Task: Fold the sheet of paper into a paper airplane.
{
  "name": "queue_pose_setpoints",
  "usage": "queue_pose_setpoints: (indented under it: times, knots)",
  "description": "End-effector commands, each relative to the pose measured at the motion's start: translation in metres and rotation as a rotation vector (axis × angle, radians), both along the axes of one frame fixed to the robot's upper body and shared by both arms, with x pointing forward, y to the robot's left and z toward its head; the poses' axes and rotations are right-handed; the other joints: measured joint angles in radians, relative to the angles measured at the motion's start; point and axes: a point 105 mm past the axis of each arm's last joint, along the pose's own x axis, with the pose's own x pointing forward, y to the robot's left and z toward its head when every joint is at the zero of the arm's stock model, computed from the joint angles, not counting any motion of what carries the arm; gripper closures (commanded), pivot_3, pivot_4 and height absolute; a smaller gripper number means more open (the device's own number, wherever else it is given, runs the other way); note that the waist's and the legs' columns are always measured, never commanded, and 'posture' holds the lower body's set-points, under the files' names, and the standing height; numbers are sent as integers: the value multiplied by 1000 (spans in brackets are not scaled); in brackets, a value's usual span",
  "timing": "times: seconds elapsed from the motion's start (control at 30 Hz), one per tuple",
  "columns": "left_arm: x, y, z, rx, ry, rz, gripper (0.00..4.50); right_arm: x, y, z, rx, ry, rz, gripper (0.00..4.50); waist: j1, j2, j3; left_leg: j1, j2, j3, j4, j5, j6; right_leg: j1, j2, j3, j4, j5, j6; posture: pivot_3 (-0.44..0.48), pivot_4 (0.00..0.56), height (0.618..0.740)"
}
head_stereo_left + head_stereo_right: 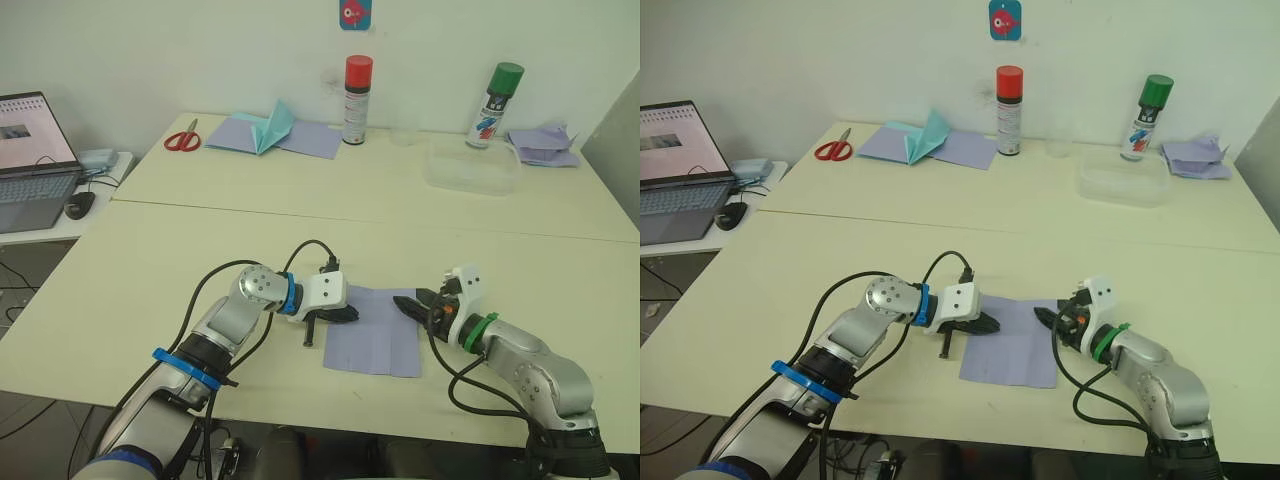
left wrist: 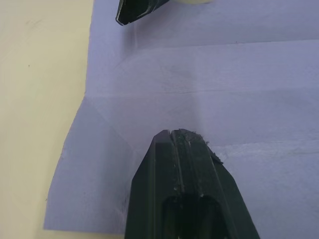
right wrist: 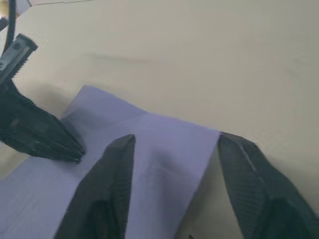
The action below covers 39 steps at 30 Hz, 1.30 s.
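Between both grippers' fingers, flat sheet of paper (image 1: 374,343)

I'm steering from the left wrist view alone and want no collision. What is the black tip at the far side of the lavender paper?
Observer: It is a finger of the right gripper, which reaches in from the right side of the sheet of paper, opposite the left gripper.
Operator: Is it open?
Observer: Yes. One finger is over the sheet and the other is past its edge, over the table.
Operator: Anything standing close to the sheet?
Observer: No. The plastic container stands at the table's far side, well away from it.
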Motion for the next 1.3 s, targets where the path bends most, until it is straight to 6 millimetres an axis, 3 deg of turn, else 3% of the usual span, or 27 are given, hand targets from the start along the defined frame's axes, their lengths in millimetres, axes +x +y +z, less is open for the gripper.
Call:
queue_pose_setpoints:
  times: [0.03,0.13,0.27,0.43,0.6,0.83,0.93,1.1,1.27,1.3]
  knots:
    - [1,8,-20,87,42,41,4500,-2,9,13,-24,-100,72,3409,0,0,0,0,0,0,0,0,0,0,0,0,0,0,0,0,150,740]
    - [2,8,-19,86,41,41,4500,-3,11,14,-53,-142,101,4467,0,0,0,0,0,0,0,0,0,0,0,0,0,0,0,0,150,740]
    - [2,9,-19,88,41,44,4500,-8,22,15,-144,-240,203,4467,0,0,0,0,0,0,0,0,0,0,0,0,0,0,0,0,150,740]
    - [3,10,-18,91,42,47,4500,-18,30,-2,-284,-269,340,4467,0,0,0,0,0,0,0,0,0,0,0,-1,0,0,0,0,150,740]
    - [9,7,-12,72,18,54,4500,-18,28,-17,-354,-237,371,4467,0,0,0,0,0,1,0,0,0,0,0,-1,0,0,0,0,150,740]
    - [22,-25,41,-203,78,105,4500,-12,22,-29,-384,-201,345,4467,-1,-2,2,-1,0,1,0,0,0,-2,1,-1,0,0,1,0,150,740]
    - [28,-38,51,-255,66,118,4500,-12,19,-35,-382,-186,341,4467,-3,-3,2,-2,0,1,0,0,0,-2,1,-1,0,0,1,0,150,740]
    - [33,-51,44,-238,48,110,4500,-12,17,-40,-390,-187,343,4467,-6,-3,2,-1,-7,0,0,0,0,-2,1,0,0,0,1,0,150,740]
    - [29,-55,19,-115,35,53,4500,-12,18,-35,-368,-199,335,4467,-7,-3,2,-1,-8,0,0,0,0,-2,0,0,0,0,1,0,150,740]
    - [28,-53,14,-90,31,46,4500,-13,18,-34,-364,-200,336,4303,-7,-3,2,-1,-8,0,0,0,0,-2,0,0,0,0,1,0,150,740]
